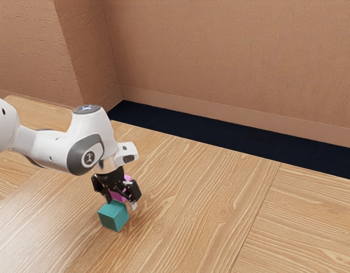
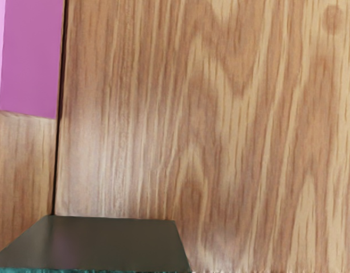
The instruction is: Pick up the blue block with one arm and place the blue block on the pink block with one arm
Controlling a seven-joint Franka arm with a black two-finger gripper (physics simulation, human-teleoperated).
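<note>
The blue block (image 1: 113, 216), teal in colour, rests on the wooden table (image 1: 209, 193). My gripper (image 1: 119, 201) hovers just above its top, open, with one pale fingertip by the block's upper corner on the exterior view's right. The pink block (image 1: 128, 180) sits directly behind the hand, mostly hidden by it. In the wrist view the blue block's shadowed side shows at the bottom left. The pink block (image 2: 29, 57) stands on the table a short way beyond it.
A seam runs across the wooden table (image 1: 260, 210) toward the exterior view's right. Beyond the table's far edge lie a dark floor strip (image 1: 231, 133) and tan walls (image 1: 231, 51).
</note>
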